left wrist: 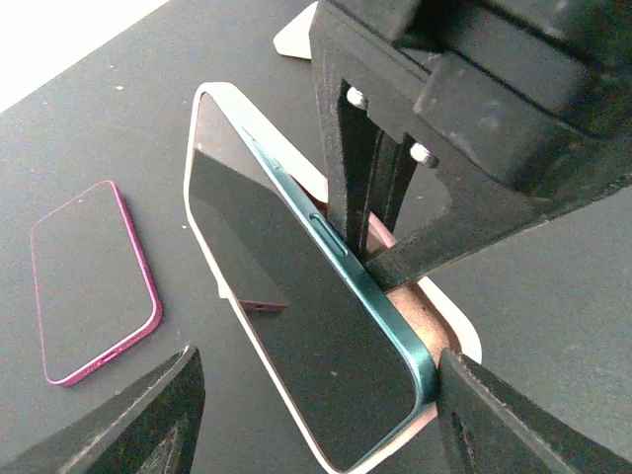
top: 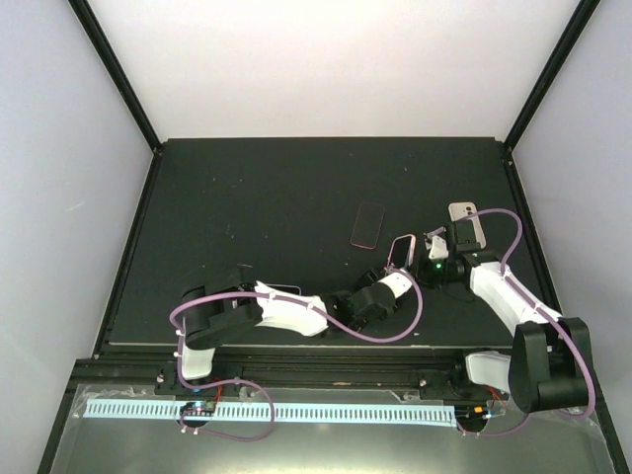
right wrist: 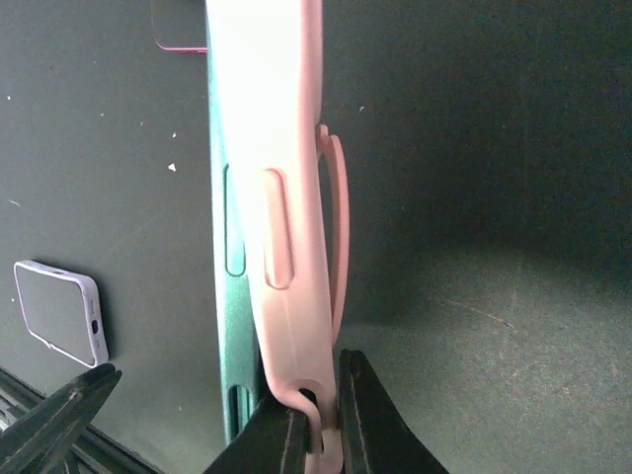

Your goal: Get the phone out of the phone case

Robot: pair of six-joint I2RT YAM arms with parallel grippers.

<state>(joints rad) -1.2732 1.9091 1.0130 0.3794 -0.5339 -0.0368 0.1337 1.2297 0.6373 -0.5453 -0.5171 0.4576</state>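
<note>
Currently the right gripper (right wrist: 316, 420) is clamped on the rim of the pink phone case (right wrist: 272, 148), which it holds on edge. The teal phone (left wrist: 306, 296) sits partly out of the case, between the left gripper's (left wrist: 318, 360) spread jaws, which do not touch it.

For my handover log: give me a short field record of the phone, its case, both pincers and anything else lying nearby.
phone: teal phone, tilted partly out of its case
case: pink phone case, held on edge
right pincer: shut on the case's rim
left pincer: open, straddling the phone's end
lying nearby: magenta-edged phone, white-edged device
</note>
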